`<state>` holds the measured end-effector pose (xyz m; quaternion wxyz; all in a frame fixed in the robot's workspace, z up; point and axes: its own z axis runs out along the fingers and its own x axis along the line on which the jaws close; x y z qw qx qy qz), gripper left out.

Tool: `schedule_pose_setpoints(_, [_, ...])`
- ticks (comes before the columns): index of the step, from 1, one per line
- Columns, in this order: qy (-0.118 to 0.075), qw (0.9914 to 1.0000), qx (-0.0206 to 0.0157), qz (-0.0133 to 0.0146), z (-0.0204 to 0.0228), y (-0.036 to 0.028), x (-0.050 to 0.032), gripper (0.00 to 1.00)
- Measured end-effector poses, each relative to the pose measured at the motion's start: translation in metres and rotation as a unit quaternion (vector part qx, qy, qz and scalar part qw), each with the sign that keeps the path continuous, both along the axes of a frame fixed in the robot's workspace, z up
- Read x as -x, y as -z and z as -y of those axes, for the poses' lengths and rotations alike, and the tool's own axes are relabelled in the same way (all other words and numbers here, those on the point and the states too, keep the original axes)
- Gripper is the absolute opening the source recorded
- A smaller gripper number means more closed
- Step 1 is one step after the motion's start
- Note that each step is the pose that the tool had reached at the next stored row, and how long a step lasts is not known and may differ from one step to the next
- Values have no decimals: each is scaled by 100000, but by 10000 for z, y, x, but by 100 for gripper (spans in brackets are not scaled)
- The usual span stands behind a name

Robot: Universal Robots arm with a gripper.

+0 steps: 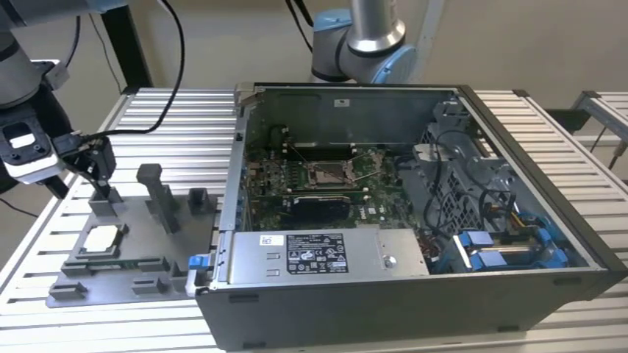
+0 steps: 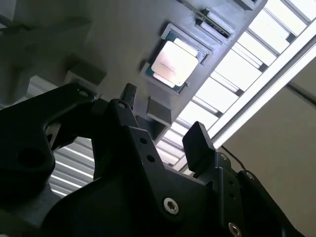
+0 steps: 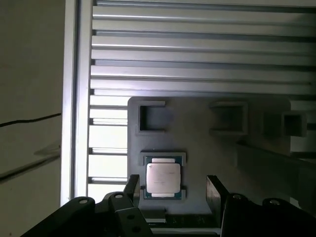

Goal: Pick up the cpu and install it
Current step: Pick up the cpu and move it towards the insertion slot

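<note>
The cpu (image 1: 103, 239) (image 2: 174, 61) (image 3: 163, 177), a small square chip with a pale metal top, lies flat in a recess of the grey fixture tray (image 1: 147, 246) at the exterior view's left. My gripper (image 1: 96, 175) (image 2: 163, 118) (image 3: 173, 190) hangs above the tray, open, with nothing held. In the first wrist view the chip lies below, in line with the gap between the two dark fingertips (image 3: 215, 185). The motherboard's square socket (image 1: 329, 174) sits inside the open computer case (image 1: 412, 294).
A tall grey post rises from the tray beside my gripper. The case walls stand at the exterior view's right of the tray. Another arm's base (image 1: 358, 44) stands behind the case. A black cable hangs above the slatted table (image 1: 187, 110).
</note>
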<state>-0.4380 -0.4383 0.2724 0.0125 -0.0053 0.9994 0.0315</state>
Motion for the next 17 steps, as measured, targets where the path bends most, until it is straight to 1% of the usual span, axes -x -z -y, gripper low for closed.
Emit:
schedule_pose_setpoints(11, [124, 100000, 2, -27, 45, 160, -3, 100])
schedule_pose_setpoints(17, [126, 100000, -3, -20, 73, 214, -3, 100])
